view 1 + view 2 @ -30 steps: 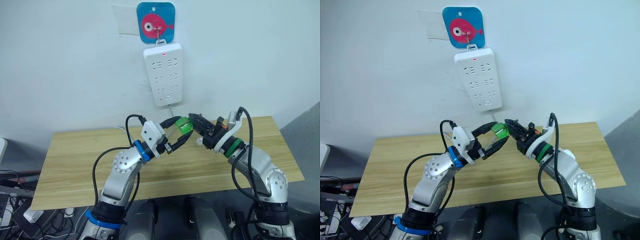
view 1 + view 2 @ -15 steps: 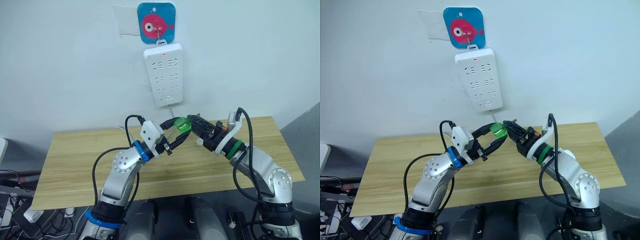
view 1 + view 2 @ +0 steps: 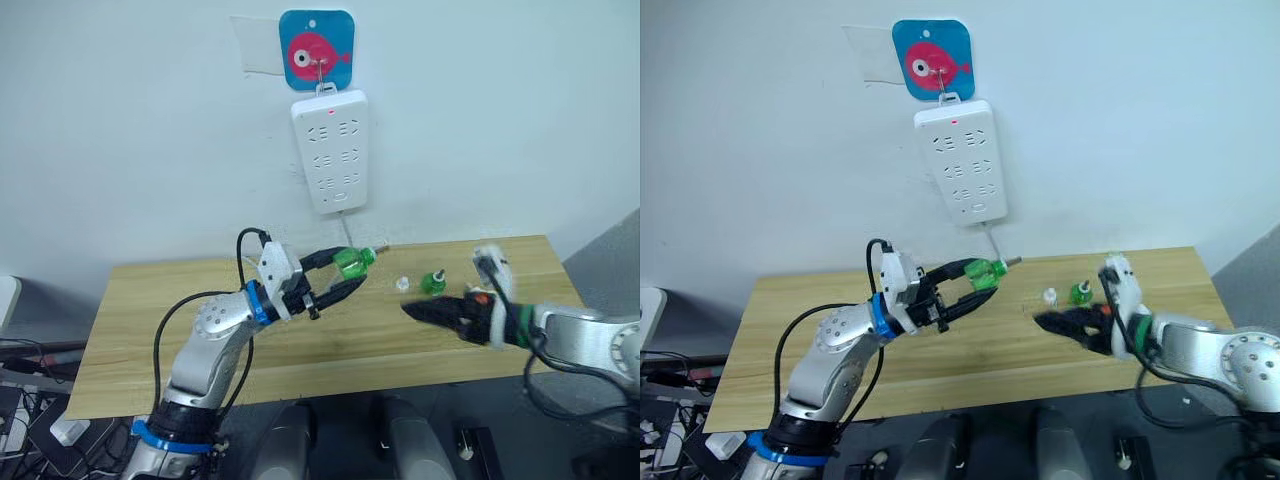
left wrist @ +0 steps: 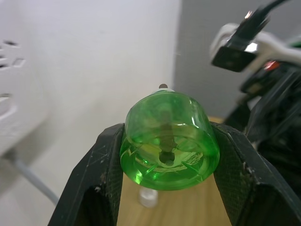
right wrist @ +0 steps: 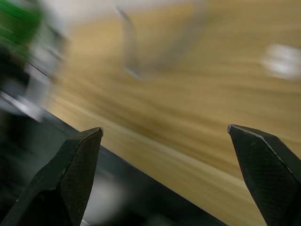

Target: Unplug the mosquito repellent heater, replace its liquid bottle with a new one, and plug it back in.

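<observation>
Holding the green bottle (image 4: 169,136) clamped in your left gripper (image 3: 340,278) above the table (image 3: 150,310); right gripper (image 5: 164,174) wide open, empty; small green bottle (image 3: 433,281) and white cap (image 3: 403,284) sit between them

Two green bottles (image 3: 352,263) (image 3: 432,282), one small white cap (image 3: 403,284), one power strip (image 3: 331,151), one table (image 3: 160,310).

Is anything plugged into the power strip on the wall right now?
No, the power strip hangs with its sockets bare, while the left gripper holds the green bottle away from it.
</observation>
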